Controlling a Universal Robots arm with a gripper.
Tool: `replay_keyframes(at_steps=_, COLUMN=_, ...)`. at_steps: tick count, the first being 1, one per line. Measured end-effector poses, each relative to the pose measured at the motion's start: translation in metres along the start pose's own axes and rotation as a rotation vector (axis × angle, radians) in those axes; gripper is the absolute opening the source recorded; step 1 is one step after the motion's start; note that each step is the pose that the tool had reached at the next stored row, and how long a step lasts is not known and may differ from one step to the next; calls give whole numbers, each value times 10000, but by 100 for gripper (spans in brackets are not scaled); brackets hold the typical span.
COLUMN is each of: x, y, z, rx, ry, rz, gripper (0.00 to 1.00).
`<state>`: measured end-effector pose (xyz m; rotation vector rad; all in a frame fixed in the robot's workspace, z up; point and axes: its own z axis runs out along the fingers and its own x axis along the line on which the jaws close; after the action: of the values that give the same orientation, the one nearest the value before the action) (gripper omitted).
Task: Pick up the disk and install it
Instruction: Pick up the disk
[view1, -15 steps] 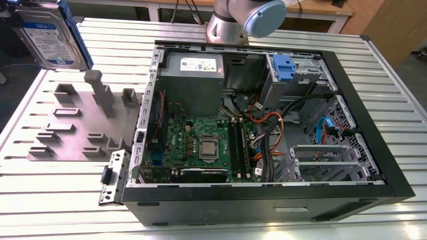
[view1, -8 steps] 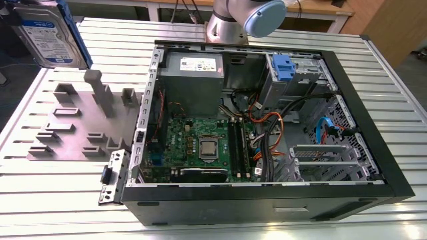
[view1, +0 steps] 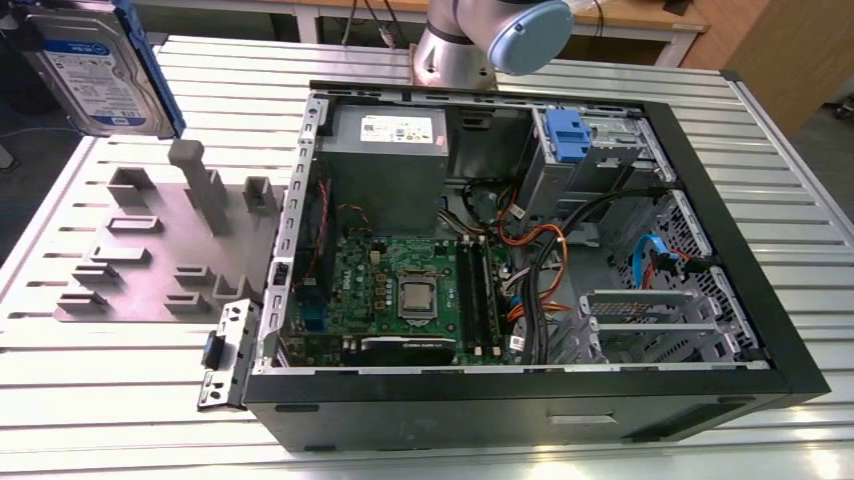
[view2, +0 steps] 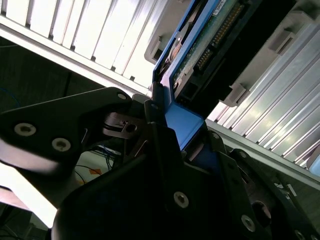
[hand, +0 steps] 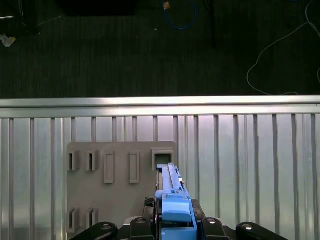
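The disk (view1: 100, 70) hangs in the air at the exterior view's top left, label side showing, above the grey holder plate (view1: 160, 250). In the first wrist view the disk (hand: 172, 192) appears edge-on, its blue bracket clamped between the black fingers of my gripper (hand: 172, 220), over the plate's slots (hand: 122, 167). The second wrist view shows the gripper (view2: 170, 130) shut on the blue bracket, with the disk's circuit-board side (view2: 210, 40) extending beyond the fingers.
An open computer case (view1: 747, 250) lies on the slatted aluminium table (view1: 107, 400), with a motherboard (view1: 400, 290), a grey power-supply box (view1: 387, 135) and a drive bay holding a blue clip (view1: 567, 135). The arm's base (view1: 467, 45) stands behind the case.
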<state>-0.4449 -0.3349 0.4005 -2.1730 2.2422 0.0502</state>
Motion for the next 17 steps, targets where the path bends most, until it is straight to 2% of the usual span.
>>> replay_keyframes(at_steps=1, x=0, y=0, z=-1, rx=0, ry=0, rz=0, gripper=37)
replay_keyframes(at_steps=2, x=-1, y=0, z=-40, rx=-1, ry=0, rz=0, gripper=37)
replay_keyframes(at_steps=4, x=-2, y=1, z=-45, rx=0, ry=0, rz=0, gripper=37)
replay_keyframes(at_steps=5, x=-2, y=1, z=-46, rx=-1, ry=-21, rz=0, gripper=37)
replay_keyframes(at_steps=17, x=-3, y=1, z=-87, rx=-1, ry=-22, rz=0, gripper=37)
